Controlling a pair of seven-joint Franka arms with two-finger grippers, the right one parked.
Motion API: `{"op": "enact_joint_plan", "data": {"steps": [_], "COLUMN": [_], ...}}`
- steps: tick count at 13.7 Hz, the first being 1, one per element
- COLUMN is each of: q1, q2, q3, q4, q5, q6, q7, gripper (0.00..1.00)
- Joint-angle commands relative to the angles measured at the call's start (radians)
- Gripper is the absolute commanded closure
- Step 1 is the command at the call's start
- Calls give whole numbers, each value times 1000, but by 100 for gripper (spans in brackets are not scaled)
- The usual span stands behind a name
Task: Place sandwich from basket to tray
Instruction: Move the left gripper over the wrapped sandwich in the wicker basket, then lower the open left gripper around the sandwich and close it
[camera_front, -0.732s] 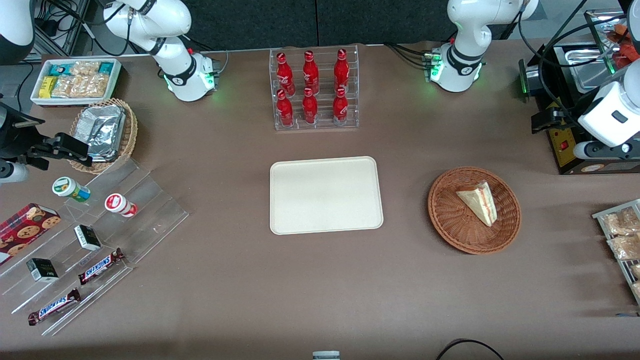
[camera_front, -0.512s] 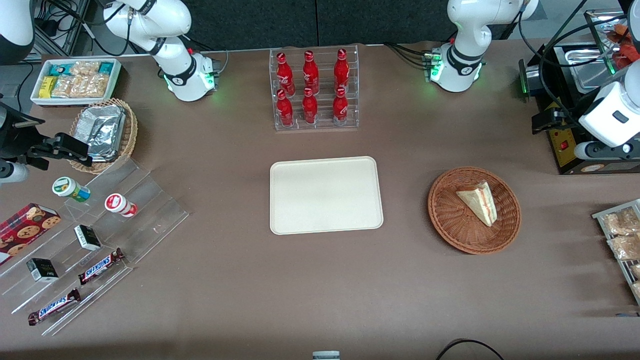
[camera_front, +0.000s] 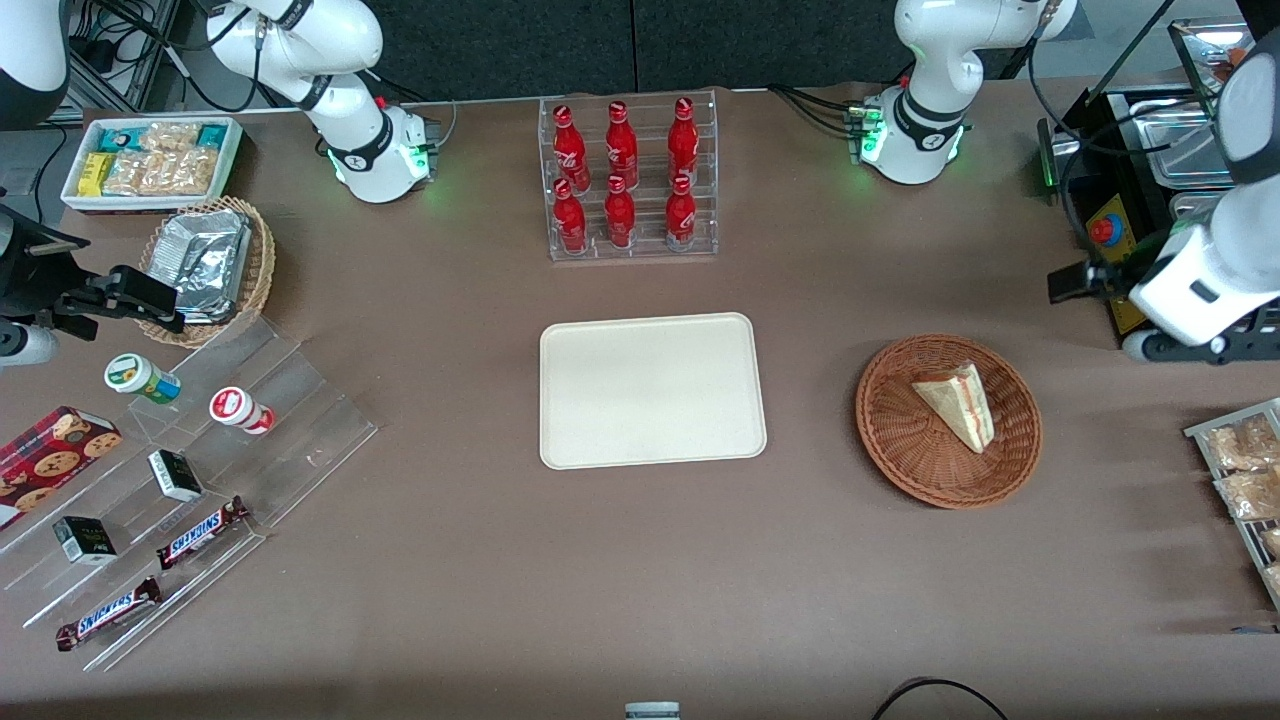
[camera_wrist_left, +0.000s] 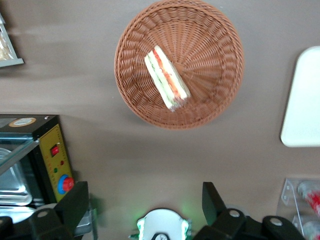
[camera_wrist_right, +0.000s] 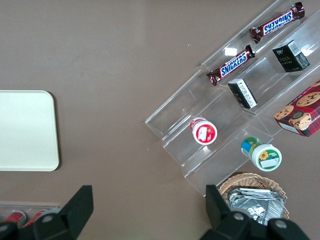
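**While the wedge waits in its wicker, nothing has yet been lifted**

With its two fingers seen spread wide apart and holding nothing in the wrist view, the gripper is pictured high above the table, toward the working arm's end and farther from the front camera than the basket. The sandwich is shown lying on its side in the basket, cut edge with red and pale filling exposed, untouched. The tray is seen bare, well apart from the basket toward the parked arm's end. By this evidence the task is judged barely begun: approach, descent, grasp, carry and release all remain.

Between basket and tray only brown tabletop is visible, so the carry path is judged unobstructed. A rack of red bottles is set farther from the camera than the tray. A black appliance with a yellow panel stands near the basket, close under the arm, and may need to be cleared on the descent.
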Motion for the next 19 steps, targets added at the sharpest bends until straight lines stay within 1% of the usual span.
{"op": "enact_joint_plan", "data": {"steps": [1, 3, 6, 10, 11, 16, 19], "q1": [10, 10, 8, 6, 5, -1, -12], "q2": [-35, -29, -61, -100, -95, -80, -45], "q3": [-6, -6, -8, -8, -8, -11, -14], "q4": [-148, -220, -386, -613, -650, -743, -744], "q5": [10, 10, 10, 8, 8, 7, 7], "q6": [147, 256, 432, 704, 761, 963, 1009], "q7": [-139, -312, -463, -547, -572, -658, -693], "gripper": [0, 0, 0, 0, 0, 0, 0]}}
